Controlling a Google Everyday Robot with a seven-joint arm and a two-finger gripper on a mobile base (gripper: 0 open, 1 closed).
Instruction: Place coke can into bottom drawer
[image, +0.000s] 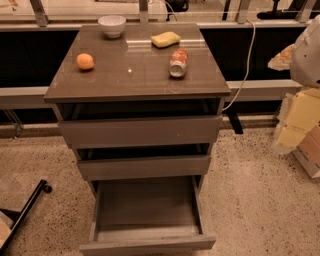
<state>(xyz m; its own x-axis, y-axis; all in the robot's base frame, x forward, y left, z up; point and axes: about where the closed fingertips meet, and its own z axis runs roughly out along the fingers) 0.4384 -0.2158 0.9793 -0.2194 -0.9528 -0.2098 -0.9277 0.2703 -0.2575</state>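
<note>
The coke can (178, 62) lies on its side on the cabinet top (135, 75), right of centre, with a silver end facing the front. The bottom drawer (147, 215) is pulled out, and its deep tray shows nothing inside. The two drawers above it are slightly ajar. My gripper (299, 122) is at the far right edge of the view. It is pale yellow, hangs below the white arm (307, 55), and is well to the right of the cabinet and away from the can. It holds nothing that I can see.
An orange fruit (85, 61) sits on the left of the top, with a yellow sponge (165, 39) and a white bowl (112, 25) at the back. A white cable (245, 65) hangs to the right of the cabinet. A black chair leg (25, 212) lies on the floor at lower left.
</note>
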